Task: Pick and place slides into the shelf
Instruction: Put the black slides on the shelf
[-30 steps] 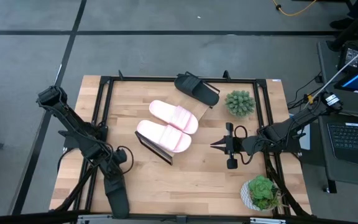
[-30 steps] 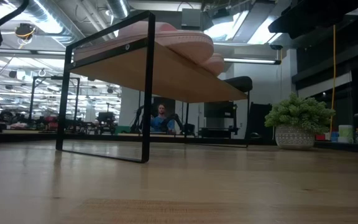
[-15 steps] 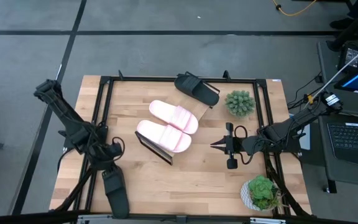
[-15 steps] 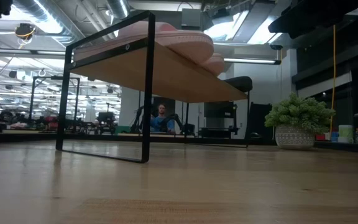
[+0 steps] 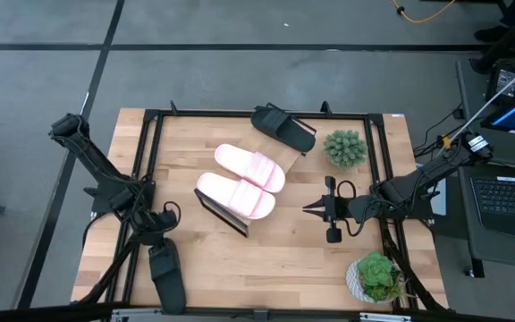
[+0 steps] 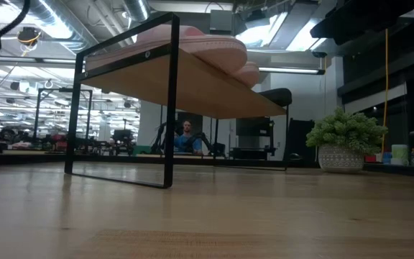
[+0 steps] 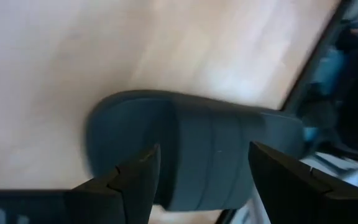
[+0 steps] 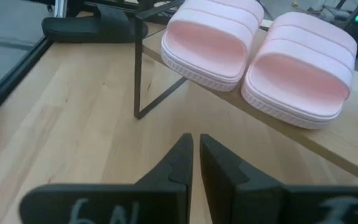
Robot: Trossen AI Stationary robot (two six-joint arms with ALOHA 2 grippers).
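Two pale pink slides (image 5: 250, 166) (image 5: 237, 195) lie side by side on the slanted wood shelf (image 5: 224, 215), and both also show in the right wrist view (image 8: 213, 37) (image 8: 303, 68). One black slide (image 5: 283, 128) lies at the shelf's far end. The other black slide (image 5: 166, 279) lies flat on the table at the near left. My left gripper (image 5: 156, 243) is open above it, and its fingers stand on either side of the slide's strap (image 7: 191, 124). My right gripper (image 5: 306, 208) is shut and empty, level, pointing at the shelf (image 8: 196, 138).
A potted plant (image 5: 345, 148) stands at the far right and another (image 5: 375, 275) at the near right. A black metal rail (image 5: 150, 125) frames the tabletop. A laptop (image 5: 508, 201) sits off the table's right edge. A person (image 6: 187, 137) sits in the room behind.
My left arm's elbow has swung a little toward the table's far left. Its gripper has stayed over the black slide at the near left.
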